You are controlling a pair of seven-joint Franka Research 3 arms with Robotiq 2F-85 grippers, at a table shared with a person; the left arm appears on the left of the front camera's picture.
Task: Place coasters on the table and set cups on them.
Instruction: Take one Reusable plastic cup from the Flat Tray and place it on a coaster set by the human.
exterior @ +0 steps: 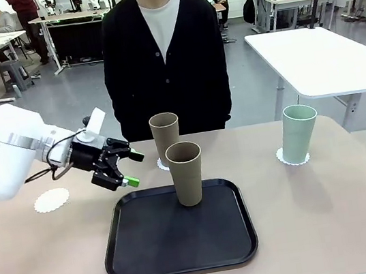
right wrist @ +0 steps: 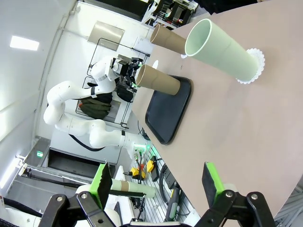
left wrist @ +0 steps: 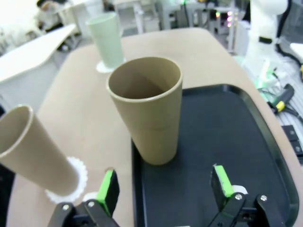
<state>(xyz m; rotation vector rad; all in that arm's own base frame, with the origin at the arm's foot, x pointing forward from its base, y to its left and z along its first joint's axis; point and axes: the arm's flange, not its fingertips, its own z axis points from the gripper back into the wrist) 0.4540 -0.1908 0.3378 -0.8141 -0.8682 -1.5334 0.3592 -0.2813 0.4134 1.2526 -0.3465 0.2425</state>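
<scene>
Beige-pink worktop (exterior: 359, 207), nearest a black tray (exterior: 179, 237) carrying one tan cup (exterior: 186, 173) at its far edge. Left claw (exterior: 120, 168) released, hovering just left of that cup; bare coaster (exterior: 51, 199) far left. Farther: second tan cup (exterior: 165, 138) and mint cup (exterior: 298, 133) on coasters; right claw (right wrist: 156, 182) released.
</scene>
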